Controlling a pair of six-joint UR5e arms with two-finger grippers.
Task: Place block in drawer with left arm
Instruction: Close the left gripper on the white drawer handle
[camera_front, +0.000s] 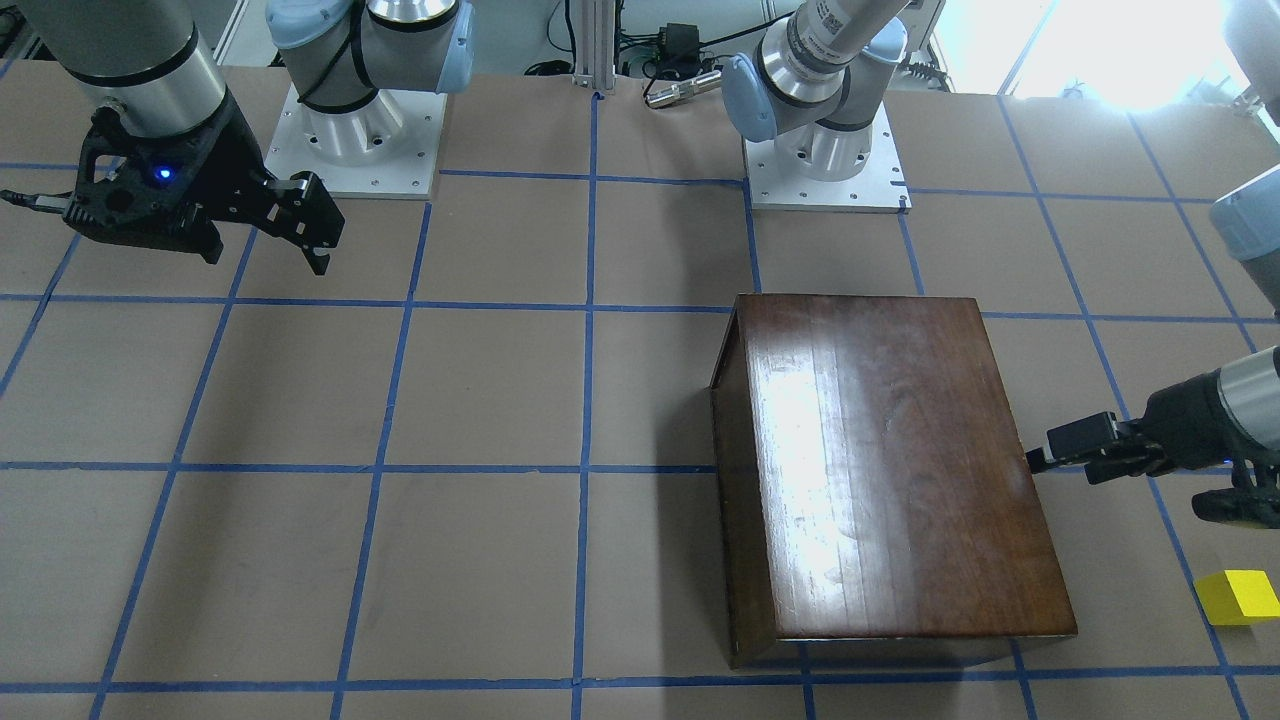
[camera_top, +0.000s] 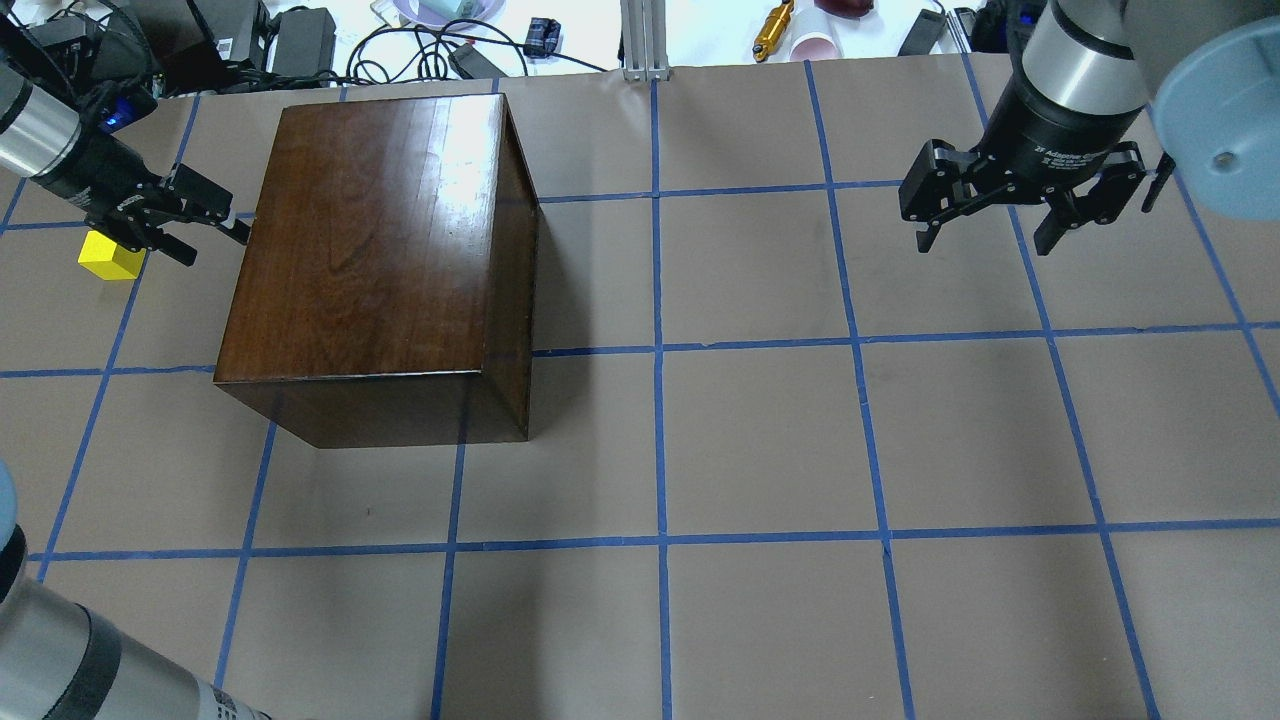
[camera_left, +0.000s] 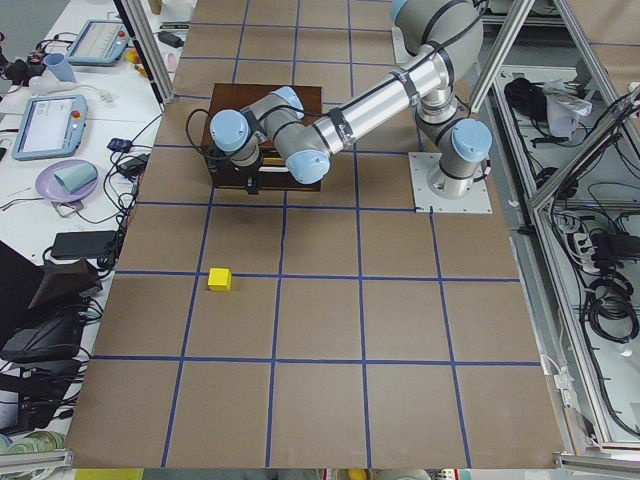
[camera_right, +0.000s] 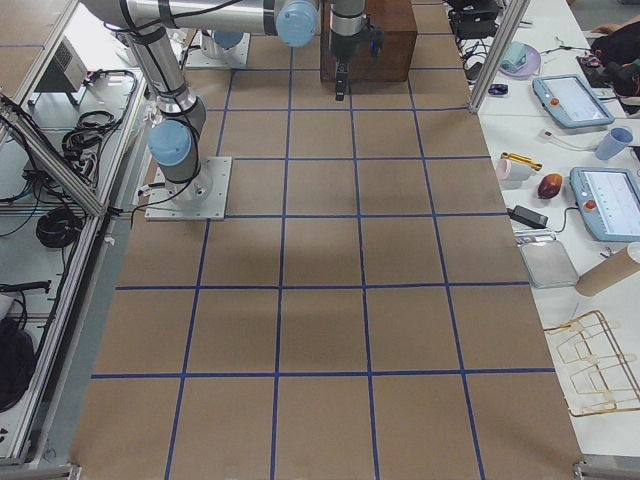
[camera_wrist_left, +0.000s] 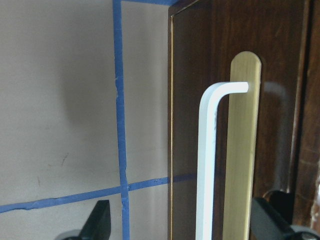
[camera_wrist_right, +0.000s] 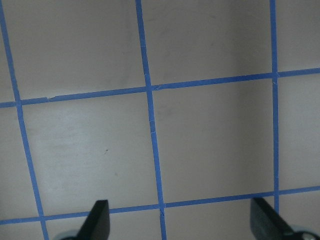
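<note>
The block (camera_front: 1238, 597) (camera_top: 110, 255) (camera_left: 219, 279) sits flat on the counter (camera_top: 760, 430), behind and below the left hand (camera_top: 215, 235) (camera_front: 1045, 458) on the side away from the box. It touches neither the hand nor the box. In the overhead view the wrist of this arm overlaps one corner of the block. The view from the counter's end shows clear brown surface between the block and the box.

The drawer (camera_wrist_left: 195, 75) is shut, its dark front panel flush with the box (camera_top: 370, 230) (camera_front: 900, 460). The left hand faces this panel at close range with its fingers spread wide, holding nothing. In the wrist view the white handle (camera_wrist_left: 209, 165) and the brass plate (camera_wrist_left: 245, 150) behind it stand ahead of the hand, in line with the gap between the two dark fingertips (camera_wrist_left: 100, 222). Whether a fingertip touches the panel cannot be told.

The right hand (camera_top: 985, 240) (camera_front: 318, 240) (camera_wrist_right: 182, 225) hangs above the counter well apart from the box, on the far side from the left hand. Its fingers are also spread wide and it is empty, with only blue tape lines (camera_wrist_right: 150, 120) below it.
</note>
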